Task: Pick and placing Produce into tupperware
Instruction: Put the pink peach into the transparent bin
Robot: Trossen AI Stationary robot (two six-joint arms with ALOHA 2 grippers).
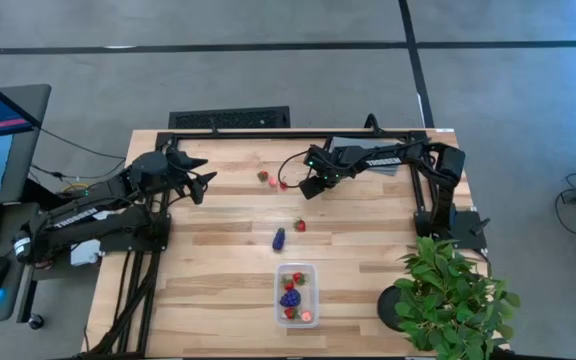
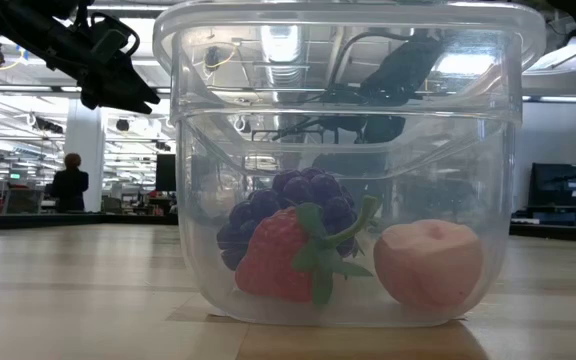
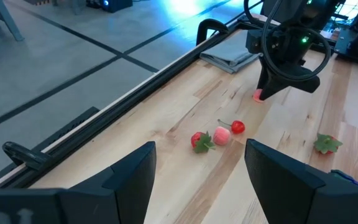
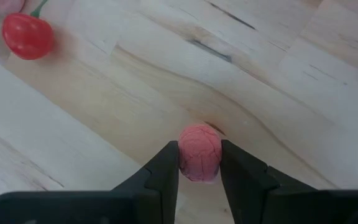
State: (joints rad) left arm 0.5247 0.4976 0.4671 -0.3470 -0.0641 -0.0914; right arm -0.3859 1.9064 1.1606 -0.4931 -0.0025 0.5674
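My right gripper [image 1: 306, 190] stands at the table's far middle, pointing steeply down, shut on a small pink fruit piece [image 4: 199, 152]. Loose produce lies nearby: a strawberry [image 3: 199, 140], a pink piece [image 3: 222, 136] and a red cherry [image 3: 237, 127] toward the left, and another strawberry [image 1: 299, 225] and an elongated purple piece [image 1: 279, 238] nearer the middle. The clear tupperware [image 1: 278, 290] stands at the near edge, holding strawberries, a purple berry [image 2: 298, 200] and a pink piece [image 2: 430, 262]. My left gripper [image 1: 206, 185] hangs open above the table's left part. My right gripper pinches the pink piece by its two opposite sides [image 4: 182, 155] between its two fingers, at their free ends. The fingers come from above, pointing steeply down. The piece's underside [image 3: 258, 95] is down at the tabletop.
A green potted plant [image 1: 448, 295] fills the near right corner. A folded grey cloth [image 3: 232, 57] lies at the far edge behind my right arm. Bare wood lies between the loose produce and the tupperware.
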